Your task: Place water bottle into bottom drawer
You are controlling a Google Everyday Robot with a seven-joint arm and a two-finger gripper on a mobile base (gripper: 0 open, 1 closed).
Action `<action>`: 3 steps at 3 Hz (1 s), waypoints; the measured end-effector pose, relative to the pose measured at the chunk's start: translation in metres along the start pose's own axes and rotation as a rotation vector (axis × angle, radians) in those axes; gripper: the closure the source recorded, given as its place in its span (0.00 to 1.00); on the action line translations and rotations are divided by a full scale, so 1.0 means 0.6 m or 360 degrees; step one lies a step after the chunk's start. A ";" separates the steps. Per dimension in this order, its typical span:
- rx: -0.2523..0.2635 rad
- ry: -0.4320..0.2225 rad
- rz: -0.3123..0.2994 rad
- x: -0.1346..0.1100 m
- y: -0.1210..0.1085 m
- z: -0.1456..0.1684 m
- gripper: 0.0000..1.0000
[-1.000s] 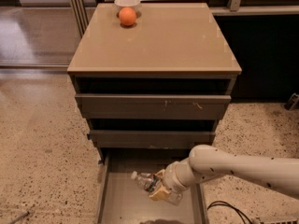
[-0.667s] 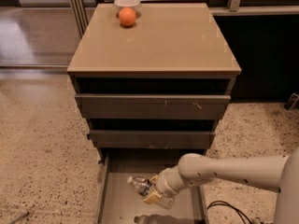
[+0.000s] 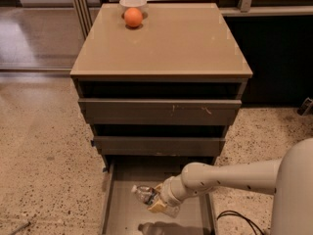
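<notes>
Arm (image 3: 230,173) has slid a bit left since a second ago, so the end effector (image 3: 157,203) now hangs over the middle of the open bottom drawer (image 3: 122,219), pinching the water bottle (image 3: 143,194). The bottle is tilted with its cap to the left, just above the drawer floor. Its middle is hidden behind the fingers, and the label's hard to make out. The drawer's near end is cut off. Up on the counter (image 3: 166,43) sit an orange (image 3: 133,17) and a white bowl (image 3: 133,2). Speckled terrazzo floor (image 3: 44,146) all round, black cable (image 3: 234,217) lower right.
</notes>
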State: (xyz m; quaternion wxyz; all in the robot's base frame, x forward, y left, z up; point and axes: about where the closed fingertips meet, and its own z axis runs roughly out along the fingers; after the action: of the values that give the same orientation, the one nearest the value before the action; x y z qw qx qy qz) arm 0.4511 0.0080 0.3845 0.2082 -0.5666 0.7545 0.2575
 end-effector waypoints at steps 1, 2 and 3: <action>0.0111 0.0155 -0.0058 0.037 -0.029 0.032 1.00; 0.0263 0.0226 -0.0105 0.041 -0.087 0.072 1.00; 0.0305 0.0212 -0.0215 0.045 -0.120 0.131 1.00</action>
State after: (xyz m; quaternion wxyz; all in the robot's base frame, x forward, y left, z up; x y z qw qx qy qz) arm 0.5148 0.0209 0.2959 0.2276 -0.6095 0.7479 0.1315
